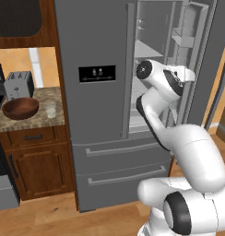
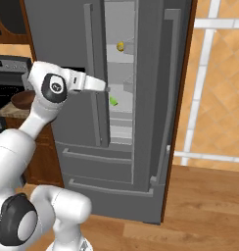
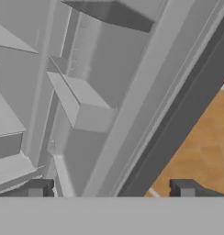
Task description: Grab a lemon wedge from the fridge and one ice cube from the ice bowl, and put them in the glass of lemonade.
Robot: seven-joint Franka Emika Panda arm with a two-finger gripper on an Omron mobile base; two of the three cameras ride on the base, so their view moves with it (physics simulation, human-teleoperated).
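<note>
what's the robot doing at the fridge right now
The white arm is reaching into the fridge, whose right door stands open. Its pincer is open and empty, pointing at the inner door shelves. A small yellow item and a green one sit on shelves inside. On the counter to the left, the ice bowl and the glass of lemonade stand beside a toaster.

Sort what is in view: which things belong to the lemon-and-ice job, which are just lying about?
Job:
tall grey steel fridge, right door open
wide brown wooden ice bowl
small clear glass of lemonade
small yellow item on a fridge shelf
open gripper

Lying about:
silver toaster
green item in fridge
</note>
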